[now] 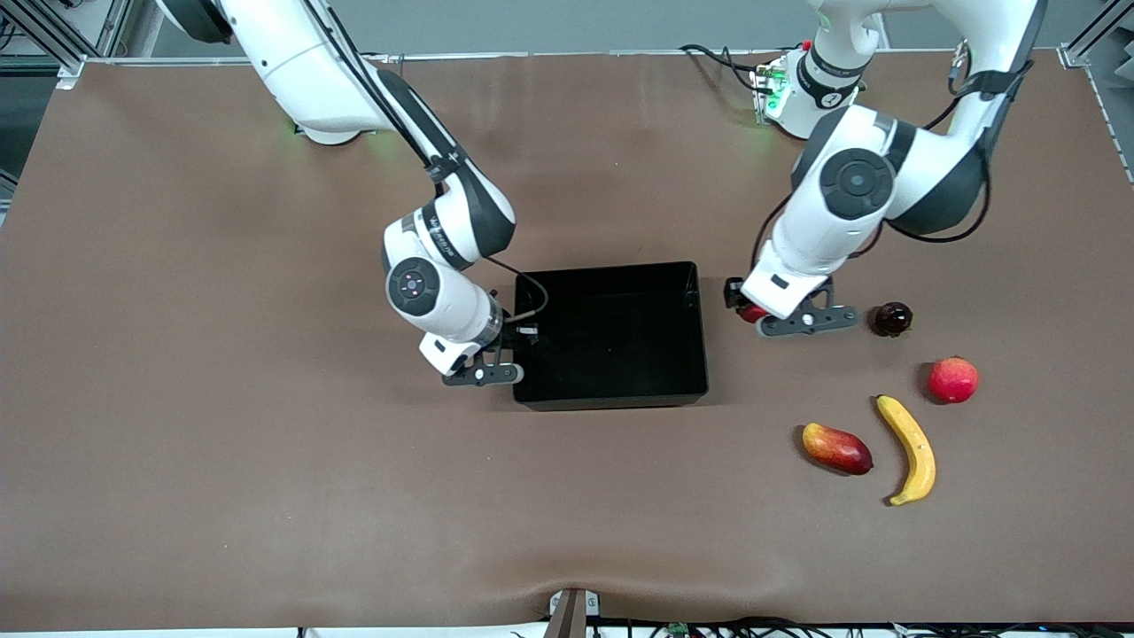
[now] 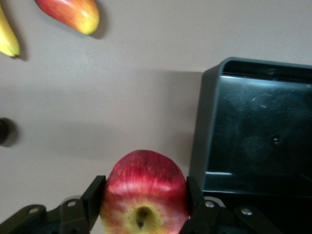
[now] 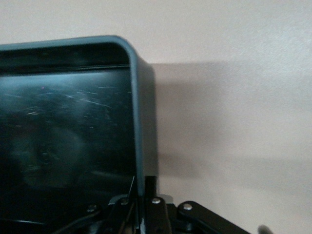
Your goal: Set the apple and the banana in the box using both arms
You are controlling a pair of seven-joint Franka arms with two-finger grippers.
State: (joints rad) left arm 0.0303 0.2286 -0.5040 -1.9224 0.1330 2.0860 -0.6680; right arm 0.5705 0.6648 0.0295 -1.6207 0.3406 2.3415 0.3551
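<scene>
The apple [image 1: 752, 313] is red with a yellow stem end. My left gripper [image 1: 755, 312] is shut on it, high over the table beside the box's wall at the left arm's end. In the left wrist view the apple [image 2: 144, 192] fills the gap between the two fingers [image 2: 92, 195]. The black box [image 1: 611, 396] is empty; it also shows in the left wrist view [image 2: 253, 122]. My right gripper [image 1: 524, 333] is shut on the box's wall [image 3: 139, 112] at the right arm's end. The banana [image 1: 910, 449] lies on the table nearer to the front camera, also seen in the left wrist view [image 2: 7, 36].
A red-yellow mango [image 1: 836, 448] lies beside the banana, toward the box. A larger red round fruit [image 1: 953, 379] and a small dark fruit [image 1: 892, 319] lie on the table toward the left arm's end. Bare brown table surrounds the box.
</scene>
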